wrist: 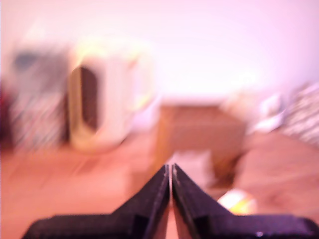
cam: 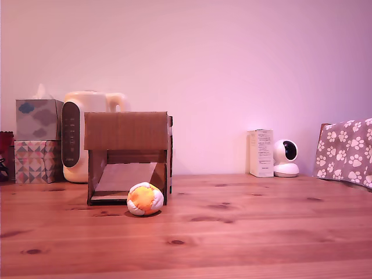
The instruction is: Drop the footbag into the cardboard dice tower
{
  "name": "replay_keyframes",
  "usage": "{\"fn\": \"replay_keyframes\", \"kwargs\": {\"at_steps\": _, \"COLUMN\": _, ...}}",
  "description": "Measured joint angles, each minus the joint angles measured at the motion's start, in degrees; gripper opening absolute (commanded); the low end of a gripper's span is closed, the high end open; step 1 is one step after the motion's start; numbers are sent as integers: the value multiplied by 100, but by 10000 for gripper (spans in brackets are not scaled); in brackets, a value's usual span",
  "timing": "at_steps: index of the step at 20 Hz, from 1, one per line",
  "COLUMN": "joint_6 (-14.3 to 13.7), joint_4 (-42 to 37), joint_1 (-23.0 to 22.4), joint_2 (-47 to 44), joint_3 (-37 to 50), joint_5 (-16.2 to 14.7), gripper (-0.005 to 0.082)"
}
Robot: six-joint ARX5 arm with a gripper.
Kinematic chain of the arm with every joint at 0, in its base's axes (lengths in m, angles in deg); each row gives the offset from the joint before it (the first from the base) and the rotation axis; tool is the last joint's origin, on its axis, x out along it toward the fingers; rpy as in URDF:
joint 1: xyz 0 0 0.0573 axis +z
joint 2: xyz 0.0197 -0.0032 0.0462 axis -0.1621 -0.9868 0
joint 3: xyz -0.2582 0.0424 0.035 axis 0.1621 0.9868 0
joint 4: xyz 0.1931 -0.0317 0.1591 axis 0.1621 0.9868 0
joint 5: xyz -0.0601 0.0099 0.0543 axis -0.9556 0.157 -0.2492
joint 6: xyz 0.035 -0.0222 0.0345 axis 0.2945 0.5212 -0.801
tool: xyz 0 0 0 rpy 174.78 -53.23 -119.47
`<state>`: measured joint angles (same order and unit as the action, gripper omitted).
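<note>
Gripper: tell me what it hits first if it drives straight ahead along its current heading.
Most likely the wall behind the cardboard dice tower. In the blurred wrist view the gripper, jaws closed, aims over the box's top. The footbag lies low and off to one side of that line. Depth is hard to judge.

Footbag (cam: 145, 199) blocks tower (cam: 127, 131) mouth; table (cam: 261, 232) rt side open.
</note>
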<state>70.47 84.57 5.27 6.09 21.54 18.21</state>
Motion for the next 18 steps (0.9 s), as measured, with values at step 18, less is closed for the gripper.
{"fn": "replay_keyframes", "kwargs": {"at_steps": 18, "joint_6": 44, "joint_4": -3305, "joint_1": -2747, "joint_2": -5480, "joint_3": -306, "joint_5": -240, "gripper": -19}}
